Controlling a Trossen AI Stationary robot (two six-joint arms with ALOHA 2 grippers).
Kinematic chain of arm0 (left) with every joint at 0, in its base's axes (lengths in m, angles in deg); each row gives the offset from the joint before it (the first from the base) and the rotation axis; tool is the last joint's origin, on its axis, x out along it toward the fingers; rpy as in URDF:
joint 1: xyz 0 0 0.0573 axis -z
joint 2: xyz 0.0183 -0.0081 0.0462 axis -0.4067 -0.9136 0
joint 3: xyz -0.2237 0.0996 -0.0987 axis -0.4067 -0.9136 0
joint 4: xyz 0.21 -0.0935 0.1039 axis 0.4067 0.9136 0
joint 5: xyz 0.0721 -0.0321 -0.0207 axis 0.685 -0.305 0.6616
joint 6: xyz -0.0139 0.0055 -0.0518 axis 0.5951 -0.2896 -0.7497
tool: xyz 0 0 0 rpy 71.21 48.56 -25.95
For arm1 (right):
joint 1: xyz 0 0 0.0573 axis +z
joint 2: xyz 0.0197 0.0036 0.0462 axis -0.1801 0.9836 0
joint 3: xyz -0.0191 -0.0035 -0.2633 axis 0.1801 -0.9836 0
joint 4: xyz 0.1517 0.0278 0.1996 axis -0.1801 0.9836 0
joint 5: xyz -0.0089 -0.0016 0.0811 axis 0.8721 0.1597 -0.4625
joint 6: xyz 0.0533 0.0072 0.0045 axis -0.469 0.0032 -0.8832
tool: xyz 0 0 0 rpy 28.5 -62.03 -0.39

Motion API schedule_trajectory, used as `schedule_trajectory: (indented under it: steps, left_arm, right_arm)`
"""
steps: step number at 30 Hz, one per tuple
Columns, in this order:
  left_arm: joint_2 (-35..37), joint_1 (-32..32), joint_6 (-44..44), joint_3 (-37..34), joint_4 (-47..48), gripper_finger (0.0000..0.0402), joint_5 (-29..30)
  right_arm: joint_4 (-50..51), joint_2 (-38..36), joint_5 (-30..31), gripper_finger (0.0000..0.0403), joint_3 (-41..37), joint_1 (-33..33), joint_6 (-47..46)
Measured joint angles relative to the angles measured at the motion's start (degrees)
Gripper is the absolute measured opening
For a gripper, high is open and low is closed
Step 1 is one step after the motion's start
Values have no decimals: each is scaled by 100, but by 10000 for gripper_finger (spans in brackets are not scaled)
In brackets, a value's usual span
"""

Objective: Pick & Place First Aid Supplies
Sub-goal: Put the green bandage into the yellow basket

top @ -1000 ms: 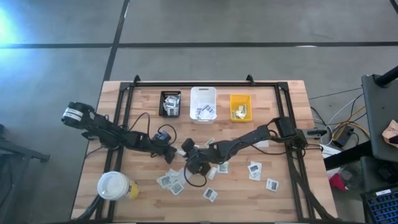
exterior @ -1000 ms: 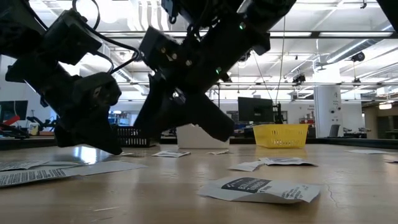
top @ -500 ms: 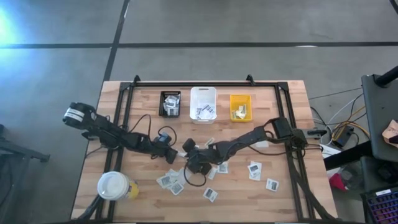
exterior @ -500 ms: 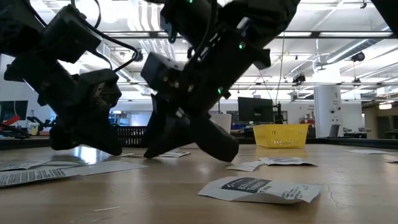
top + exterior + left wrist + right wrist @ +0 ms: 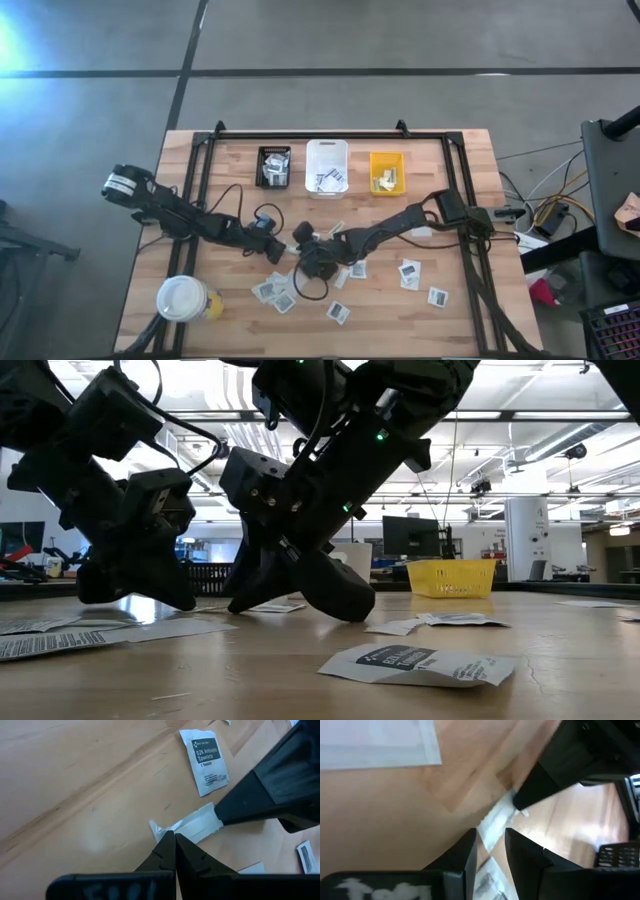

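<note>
Two dark grippers meet low over the middle of the wooden table (image 5: 450,300), almost nose to nose. The left gripper (image 5: 174,836) has its fingers pressed tight together, and their tips pinch one end of a narrow pale strip (image 5: 192,826). The right gripper (image 5: 490,834) has its fingers spread a little, with the other end of the same strip showing in the gap between them; I cannot tell if they touch it. Just beside the strip lies a white square packet (image 5: 204,761) with a dark printed patch. More small packets (image 5: 276,292) are scattered on the near half of the table, some by the grippers and some well apart toward the right side, like one white packet (image 5: 437,296) near the edge. Far back stand three small bins in a row: a black bin (image 5: 273,166), a white bin (image 5: 326,166) and a yellow bin (image 5: 387,171), each with something inside. A big white-lidded cup (image 5: 182,298) sits at the near left corner.
</note>
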Motion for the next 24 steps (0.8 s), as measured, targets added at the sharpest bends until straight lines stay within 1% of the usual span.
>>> schedule_trajectory:
  steps: [4,12,17,24]
  left_arm:
    - [0,1,-72,0,-23,0,0]
    - [0,-1,-82,0,-72,0,0]
    - [0,-1,-40,0,-171,0,-56]
    - [0,-12,111,0,-212,0,-55]
  right_arm:
    - [-58,2,176,98,0,0,20]
    - [-200,11,199,92,-7,-2,14]
    - [-254,13,170,73,-7,-4,1]
    - [-253,15,153,32,-7,8,-7]
